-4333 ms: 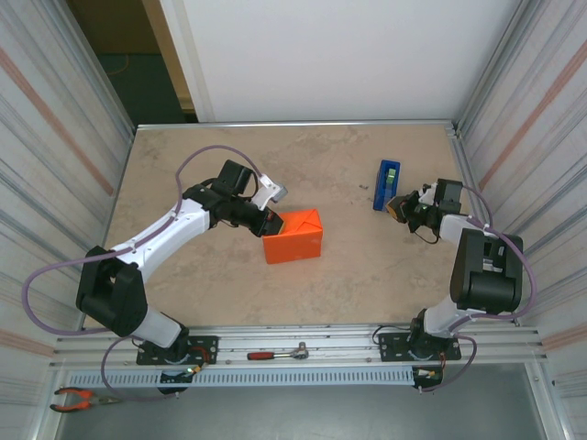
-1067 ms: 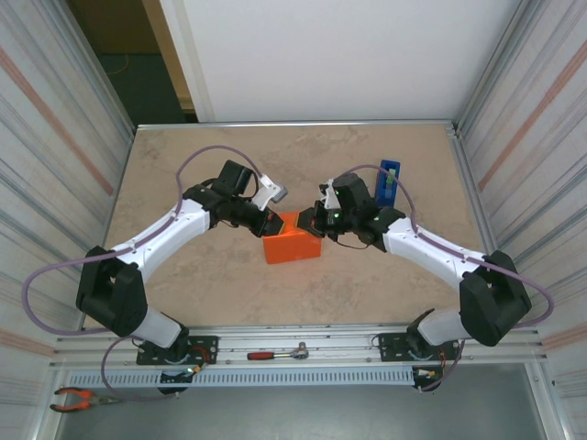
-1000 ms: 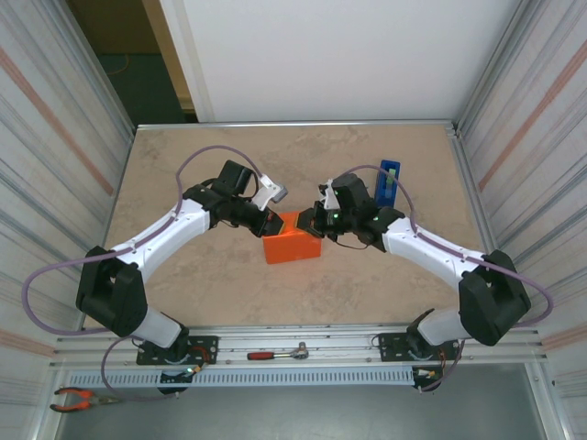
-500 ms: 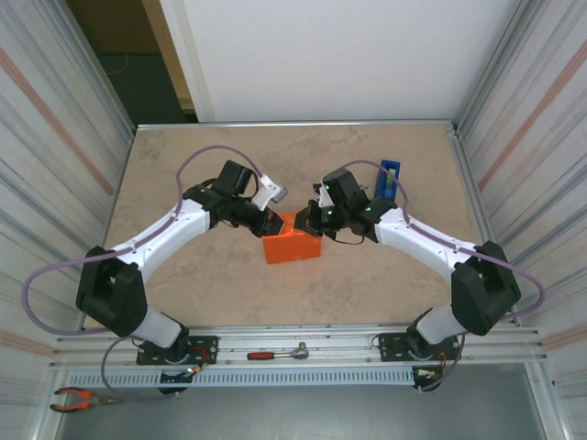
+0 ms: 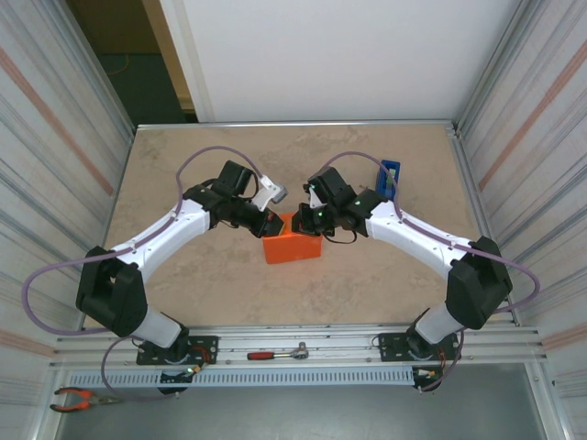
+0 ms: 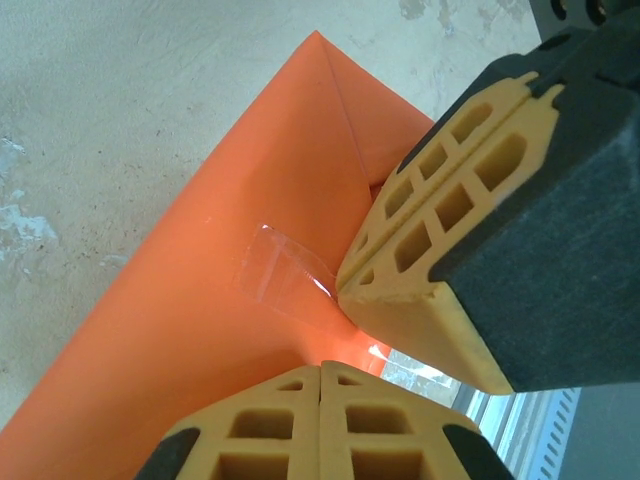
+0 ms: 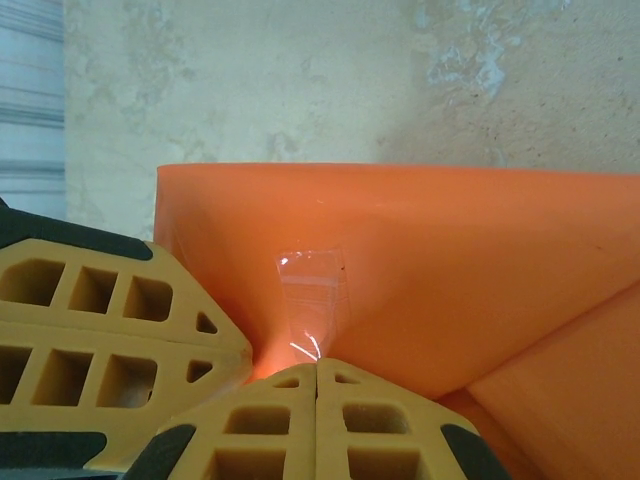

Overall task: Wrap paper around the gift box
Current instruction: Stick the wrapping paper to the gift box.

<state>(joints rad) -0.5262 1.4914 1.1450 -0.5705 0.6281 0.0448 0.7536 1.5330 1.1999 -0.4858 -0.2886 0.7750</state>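
**2 closed grippers pressing tape onto the orange parcel**

The plain bright orange paper sheet is sitting folded into a boxy parcel at the middle of the mottled beige stone-look table. The gift box itself is hidden, and I am judging it to be inside the wrap. A short strip of clear sticky tape is lying across the seam on the parcel's top face, beside a triangular end fold.

The step looks like smoothing that tape down. To do it well, the tips should be rubbing along the strip from its stuck end outward, with light downward pressure. That way the paper is not denting and the seam is not sliding open.

The left gripper is reaching in from the left with its arm stretched and its wrist angled down. Its tan foam fingers are pressed together, holding nothing. The right gripper is coming in from the right, elbow bent, and is likewise closed and empty. The 2 tips are meeting nearly nose to nose at the tape. The upright blue plastic tape dispenser is standing apart, behind the right arm.
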